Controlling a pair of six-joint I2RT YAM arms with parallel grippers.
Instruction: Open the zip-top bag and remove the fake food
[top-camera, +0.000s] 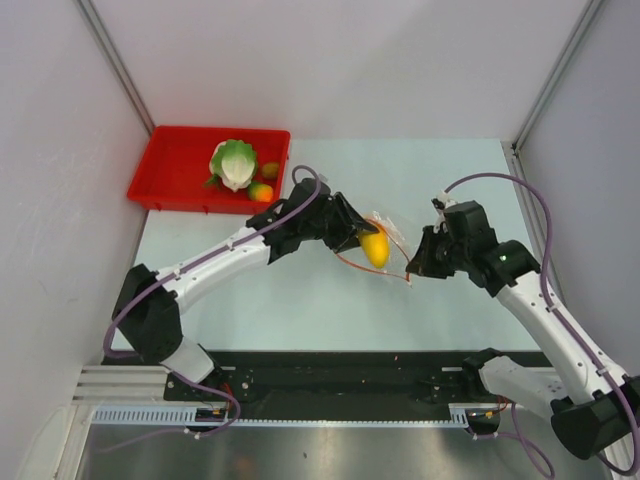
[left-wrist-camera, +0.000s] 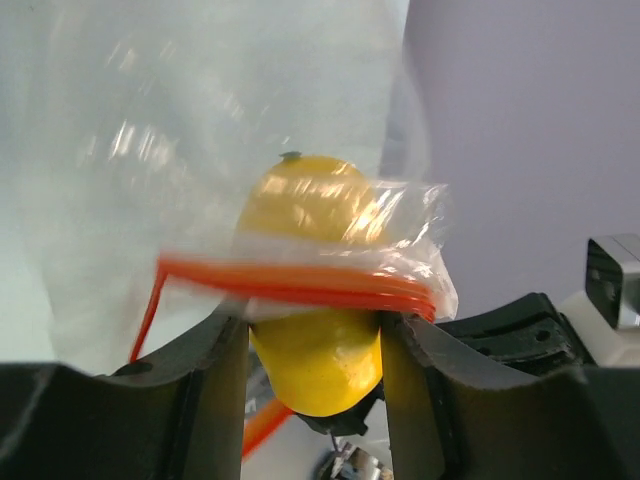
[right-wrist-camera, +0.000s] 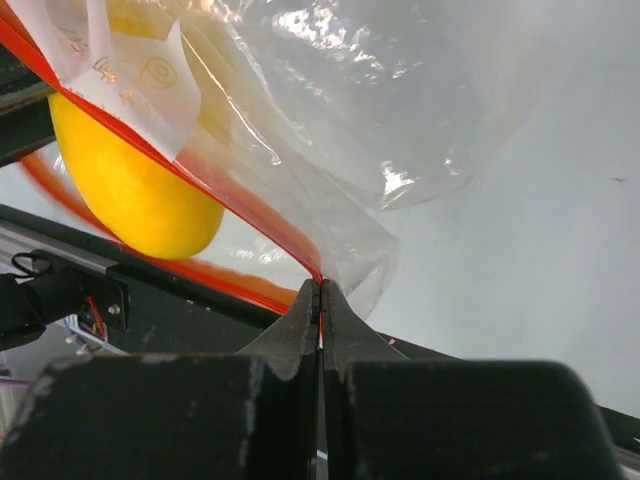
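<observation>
At the far left corner of the bench (top-camera: 450, 180) sits a red tray (top-camera: 160, 190). It holds the lettuce (top-camera: 233, 163), with a small brown piece (top-camera: 270, 170) and an orange-red fruit (top-camera: 260, 192) beside it on the tray's right side. The left arm (top-camera: 215, 262) reaches from the near left edge diagonally toward the bench's middle, its wrist passing close to the tray's near right corner. The left hand (top-camera: 352, 236) points rightward, and its two fingers (left-wrist-camera: 215, 390) press the flanks of the yellow piece (top-camera: 375, 247), gripping it. The zip-top bag (top-camera: 388, 232) hangs between the two hands over the middle of the bench. The yellow piece is at its mouth, the red-orange zip strip (left-wrist-camera: 300, 285) crossing the piece's middle. The right arm (top-camera: 545, 310) comes from the near right edge, bent at the elbow. The right hand (top-camera: 413, 265) points leftward, its jaws pinched together on the bag's edge at the zip strip.
</observation>
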